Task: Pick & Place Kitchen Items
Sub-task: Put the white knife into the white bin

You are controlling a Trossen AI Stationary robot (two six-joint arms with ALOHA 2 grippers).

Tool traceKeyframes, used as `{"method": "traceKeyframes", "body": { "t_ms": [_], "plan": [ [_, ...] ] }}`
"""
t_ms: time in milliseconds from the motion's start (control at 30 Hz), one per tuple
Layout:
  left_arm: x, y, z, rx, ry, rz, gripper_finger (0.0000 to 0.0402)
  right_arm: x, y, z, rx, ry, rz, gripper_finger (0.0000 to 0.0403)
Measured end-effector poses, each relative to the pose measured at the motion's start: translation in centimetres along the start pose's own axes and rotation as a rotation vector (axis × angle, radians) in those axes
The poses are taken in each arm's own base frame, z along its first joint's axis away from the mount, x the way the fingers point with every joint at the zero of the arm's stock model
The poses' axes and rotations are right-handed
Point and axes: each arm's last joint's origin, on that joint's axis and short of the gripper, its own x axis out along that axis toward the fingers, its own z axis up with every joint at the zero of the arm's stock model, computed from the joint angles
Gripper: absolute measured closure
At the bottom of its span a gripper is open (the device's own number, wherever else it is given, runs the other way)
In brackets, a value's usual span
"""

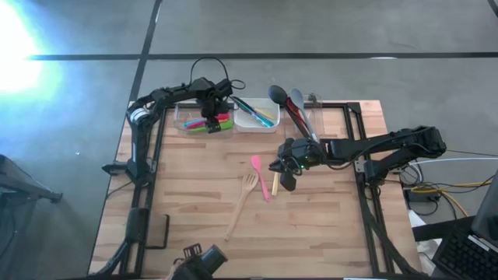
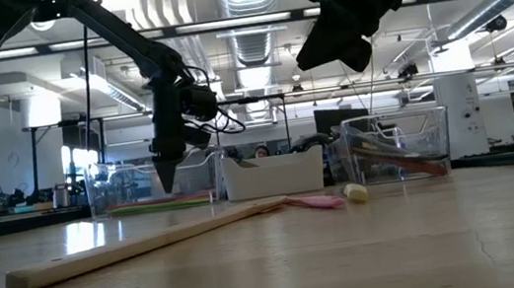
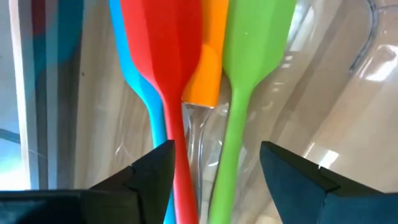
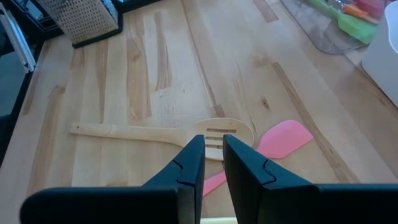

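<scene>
From above, the wooden fork (image 1: 243, 196) lies on the table (image 1: 327, 233) with its prongs near the right gripper (image 1: 284, 173) and its handle running away toward the near-left; the pink spatula (image 1: 261, 177) lies beside it, so the right arm is by far the nearer. The left gripper (image 1: 212, 106) sits far off over the clear tub (image 1: 204, 123) of coloured utensils. At table height, the fork's handle (image 2: 141, 247) stretches low across the boards, the right gripper hanging well above it. The left wrist view shows its fingers (image 3: 292, 177) spread, straddling the red spatula (image 3: 171, 74) and green spatula (image 3: 249, 68) in the tub, gripping neither. The right wrist view shows its fingers (image 4: 193, 165) nearly together, empty, with the fork's prongs beyond them.
</scene>
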Motion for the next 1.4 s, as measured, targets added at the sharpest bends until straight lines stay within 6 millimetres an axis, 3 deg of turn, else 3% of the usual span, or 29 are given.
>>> {"method": "traceKeyframes", "body": {
  "t_ms": [200, 367, 833, 1100, 1400],
  "plan": [
    [-0.5, 0.0, -0.3, 0.005, 0.048, 0.030, 0.0165, 0.0, 0.0, 0.0, 0.000, 0.000, 0.000, 0.0351],
    [-2.2, 0.4, 0.0, -0.019, 0.057, 0.068, 0.0165, 0.0, 0.0, 0.0, 0.000, 0.001, 0.001, 0.0351],
    [-10.6, 0.3, 0.2, -0.146, -0.024, 0.058, 0.0168, 0.0, 0.0, -0.1, -0.003, 0.006, -0.001, 0.0351],
    [-16.7, -2.9, -2.5, -0.169, -0.225, 0.001, 0.0168, -0.5, 0.2, -0.2, -0.023, -0.003, -0.073, 0.0351],
    [-22.2, -8.8, -6.8, -0.187, -0.483, -0.014, 0.0168, -1.7, 1.1, -0.9, -0.048, -0.012, -0.213, 0.0351]
  ]
}}
